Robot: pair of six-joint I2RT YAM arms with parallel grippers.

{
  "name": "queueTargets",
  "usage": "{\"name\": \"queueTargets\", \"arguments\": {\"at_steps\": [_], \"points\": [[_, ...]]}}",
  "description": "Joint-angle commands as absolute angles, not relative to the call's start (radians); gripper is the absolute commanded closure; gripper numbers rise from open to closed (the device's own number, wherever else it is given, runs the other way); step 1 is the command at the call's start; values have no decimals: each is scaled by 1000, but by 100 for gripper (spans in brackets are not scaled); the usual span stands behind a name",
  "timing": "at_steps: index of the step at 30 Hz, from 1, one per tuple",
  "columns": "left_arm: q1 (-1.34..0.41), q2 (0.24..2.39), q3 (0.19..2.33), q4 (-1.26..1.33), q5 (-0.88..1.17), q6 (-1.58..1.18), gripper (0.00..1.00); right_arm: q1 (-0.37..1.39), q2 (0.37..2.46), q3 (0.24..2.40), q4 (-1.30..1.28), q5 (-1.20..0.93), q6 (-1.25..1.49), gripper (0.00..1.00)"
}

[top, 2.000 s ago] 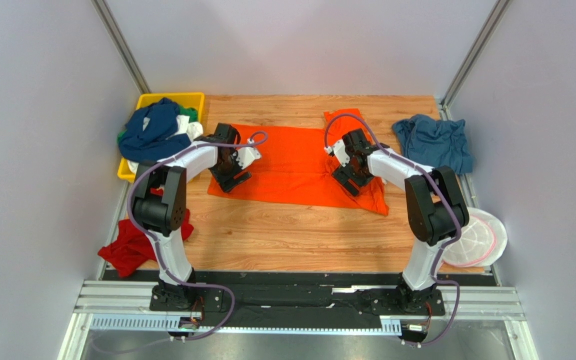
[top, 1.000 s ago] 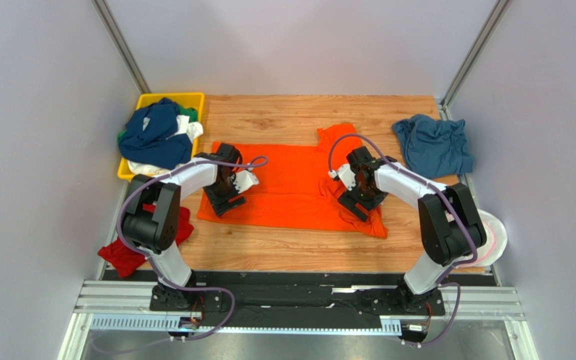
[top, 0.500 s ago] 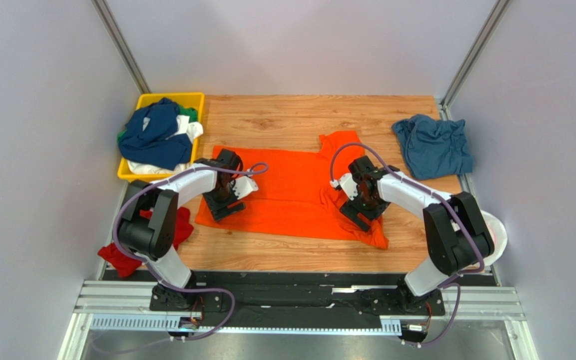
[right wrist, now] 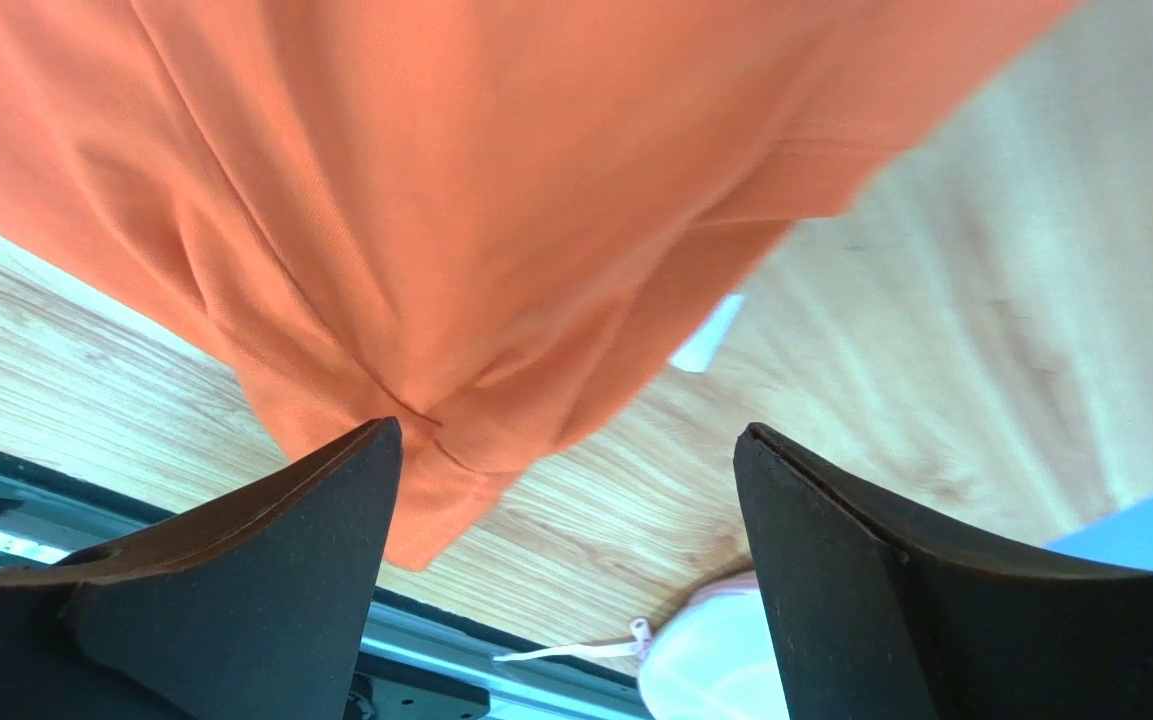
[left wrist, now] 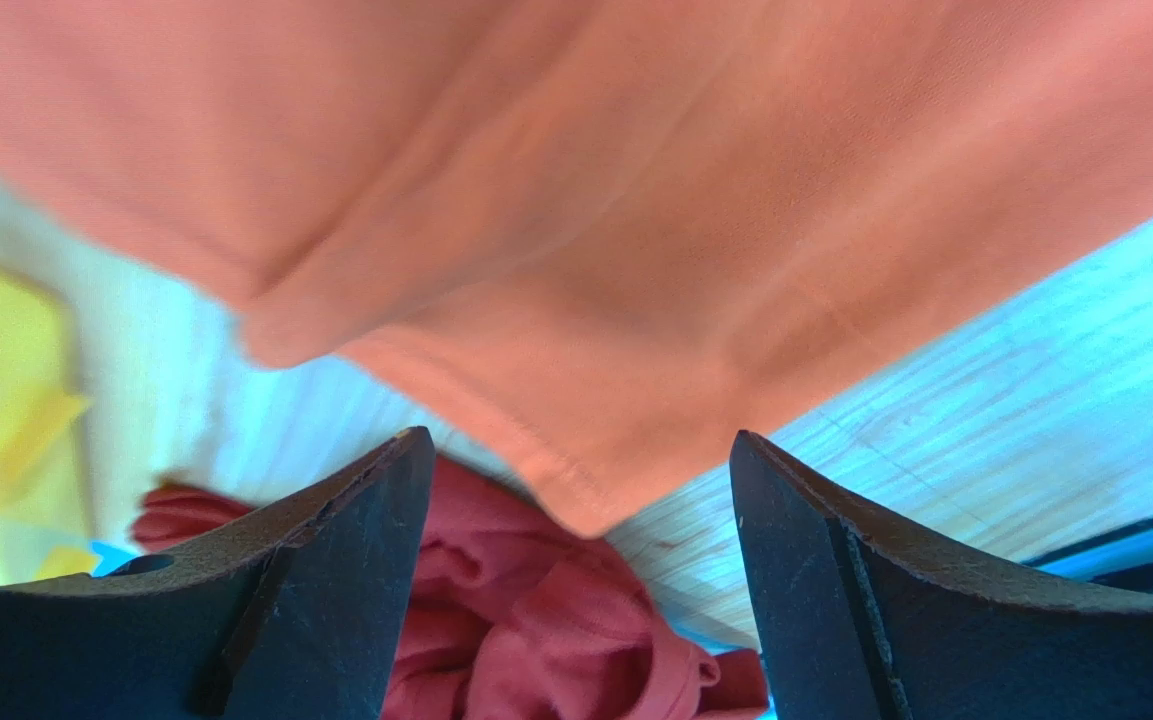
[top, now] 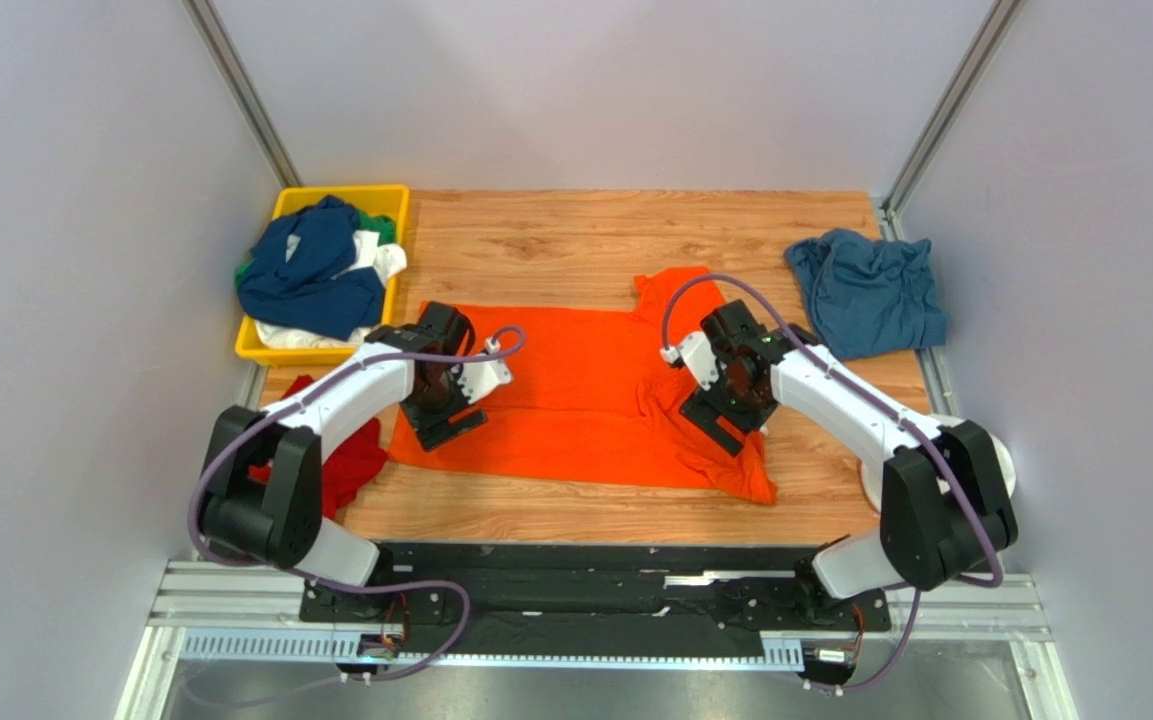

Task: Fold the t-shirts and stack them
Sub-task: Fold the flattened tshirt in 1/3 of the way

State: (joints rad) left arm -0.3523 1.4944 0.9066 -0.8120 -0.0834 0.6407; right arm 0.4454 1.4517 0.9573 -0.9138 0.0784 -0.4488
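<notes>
Nearest the arm bases, the orange t-shirt (top: 582, 398) lies spread across the table (top: 567, 240), its near hem close to the front edge. The left gripper (left wrist: 579, 450) hangs over its left end and the right gripper (right wrist: 567, 435) over its wrinkled right side. Both claws stand wide open with nothing pinched.

The step looks like squaring the shirt for a first fold. To do it well, each claw should close on one matching corner only and both should lift evenly, with the bunched right cloth smoothed first. The red t-shirt (top: 339, 458) sits crumpled just beside the left corner and is best not caught.

Farther off, the steel-blue t-shirt (top: 871, 288) lies apart at the right, and the navy t-shirt (top: 309, 270) heaps in the yellow tray (top: 372, 195).
</notes>
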Motion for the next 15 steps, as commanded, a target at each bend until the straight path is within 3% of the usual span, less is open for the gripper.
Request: {"name": "queueTargets", "arguments": {"at_steps": [1, 7, 11, 15], "points": [[-356, 1390, 997, -828, -6, 614, 18, 453, 1387, 1106, -922, 127, -420, 13], [-356, 1367, 1100, -749, 35, 584, 12, 410, 1452, 1258, -755, 199, -405, 13], [-356, 1442, 1187, -692, 28, 560, 2, 353, 1635, 1458, -661, 167, -358, 13], [-354, 1515, 1259, -660, 20, 560, 1, 308, 1813, 1636, -606, 132, -328, 13]]}}
